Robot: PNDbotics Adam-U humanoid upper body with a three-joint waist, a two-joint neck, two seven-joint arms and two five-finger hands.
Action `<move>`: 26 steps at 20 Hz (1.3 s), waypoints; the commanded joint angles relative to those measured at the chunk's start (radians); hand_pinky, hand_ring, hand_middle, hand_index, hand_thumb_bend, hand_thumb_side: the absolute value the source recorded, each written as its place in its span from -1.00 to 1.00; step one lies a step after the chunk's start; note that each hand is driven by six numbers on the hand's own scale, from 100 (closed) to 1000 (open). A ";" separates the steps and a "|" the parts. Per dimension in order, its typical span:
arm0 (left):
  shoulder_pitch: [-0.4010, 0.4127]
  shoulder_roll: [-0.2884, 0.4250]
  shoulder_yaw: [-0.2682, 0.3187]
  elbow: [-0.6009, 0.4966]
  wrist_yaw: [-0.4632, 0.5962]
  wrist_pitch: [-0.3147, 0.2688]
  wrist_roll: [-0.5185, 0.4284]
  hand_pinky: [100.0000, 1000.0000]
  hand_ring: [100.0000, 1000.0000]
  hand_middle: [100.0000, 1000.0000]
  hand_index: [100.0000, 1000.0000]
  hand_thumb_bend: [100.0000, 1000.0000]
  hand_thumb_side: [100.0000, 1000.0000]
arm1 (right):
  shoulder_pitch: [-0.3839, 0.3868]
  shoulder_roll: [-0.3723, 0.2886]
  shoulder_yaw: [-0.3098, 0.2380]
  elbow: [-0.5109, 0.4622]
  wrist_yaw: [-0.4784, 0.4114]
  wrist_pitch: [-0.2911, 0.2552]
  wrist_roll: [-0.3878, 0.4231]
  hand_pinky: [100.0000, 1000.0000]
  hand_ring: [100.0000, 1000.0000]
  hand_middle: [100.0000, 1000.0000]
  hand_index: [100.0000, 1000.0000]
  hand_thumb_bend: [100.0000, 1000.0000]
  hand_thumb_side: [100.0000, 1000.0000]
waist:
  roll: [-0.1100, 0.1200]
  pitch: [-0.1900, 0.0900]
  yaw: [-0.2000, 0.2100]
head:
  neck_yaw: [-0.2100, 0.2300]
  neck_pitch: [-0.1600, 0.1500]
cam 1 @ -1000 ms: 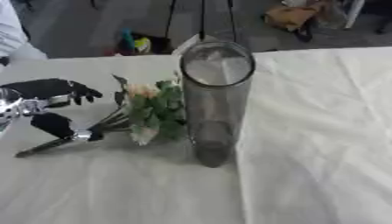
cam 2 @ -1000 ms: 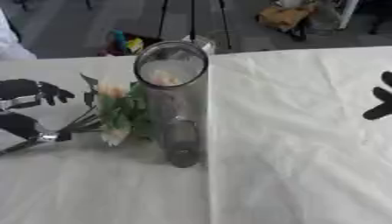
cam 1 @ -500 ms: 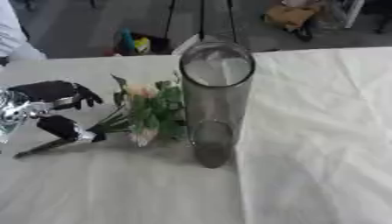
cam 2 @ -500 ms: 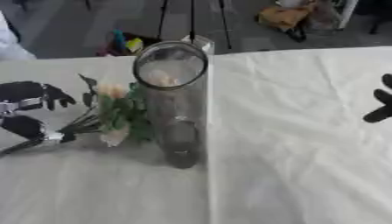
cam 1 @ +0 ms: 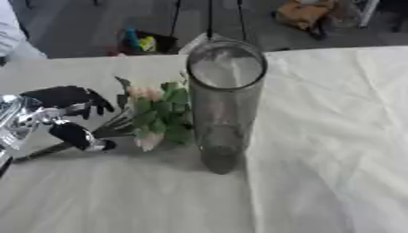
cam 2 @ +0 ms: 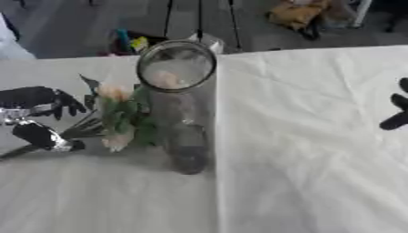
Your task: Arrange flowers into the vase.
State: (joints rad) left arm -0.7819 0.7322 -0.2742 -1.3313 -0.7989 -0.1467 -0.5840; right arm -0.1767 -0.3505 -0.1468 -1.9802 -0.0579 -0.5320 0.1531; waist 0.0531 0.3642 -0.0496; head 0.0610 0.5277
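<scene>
Left hand at flower stems, left of vase.
Left hand (cam 1: 60, 113) had thumb and fingers spread open beside the flowers (cam 1: 155, 116), which lay on the white surface (cam 1: 318, 136) touching the upright glass vase (cam 1: 223, 104); far right of the vase, right hand (cam 2: 396, 109) showed only dark fingers, state unclear.

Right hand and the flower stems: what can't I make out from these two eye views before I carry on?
- Right hand: right eye view only, cut off by the right edge; whether it is open or shut is unclear. Absent from the left eye view.
- Flowers: stem ends run under the left hand; blur hides whether its fingers actually touch them.
- Vase: blurred glass; what lies at its bottom is unreadable.
</scene>
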 commanded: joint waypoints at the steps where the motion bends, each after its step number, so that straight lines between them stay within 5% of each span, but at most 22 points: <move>1: -0.017 0.016 -0.002 0.002 -0.011 -0.007 -0.002 -0.01 0.04 0.26 0.68 -0.06 0.08 | -0.009 -0.008 -0.001 -0.020 0.006 -0.001 0.003 0.92 1.00 0.02 0.81 -1.00 1.00 | 0.013 0.000 -0.003 | 0.006 -0.006; 5: -0.017 0.010 -0.005 0.011 -0.029 -0.005 0.014 -0.02 0.03 0.25 0.67 -0.27 -0.06 | -0.011 -0.006 -0.001 -0.020 0.005 0.000 0.006 0.92 1.00 0.02 0.81 -1.00 1.00 | 0.014 0.003 -0.006 | 0.009 -0.008; 12: -0.014 0.004 -0.005 0.024 -0.047 0.002 0.054 -0.08 -0.01 0.20 0.63 -0.67 -0.04 | -0.011 -0.002 -0.002 -0.020 0.005 0.005 0.011 0.93 1.00 0.01 0.81 -1.00 1.00 | 0.015 0.005 -0.009 | 0.013 -0.012; 26: -0.017 0.000 -0.004 0.042 -0.043 0.003 0.021 -0.12 -0.02 0.16 0.61 -0.72 -0.09 | -0.013 0.005 -0.001 -0.020 0.010 0.005 0.015 0.93 1.00 0.00 0.81 -1.00 1.00 | 0.014 0.014 -0.008 | 0.018 -0.014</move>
State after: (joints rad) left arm -0.7819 0.7109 -0.2800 -1.2847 -0.8397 -0.1438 -0.5579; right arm -0.1820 -0.3378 -0.1468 -1.9802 -0.0537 -0.5238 0.1632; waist 0.0540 0.3794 -0.0570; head 0.0744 0.5257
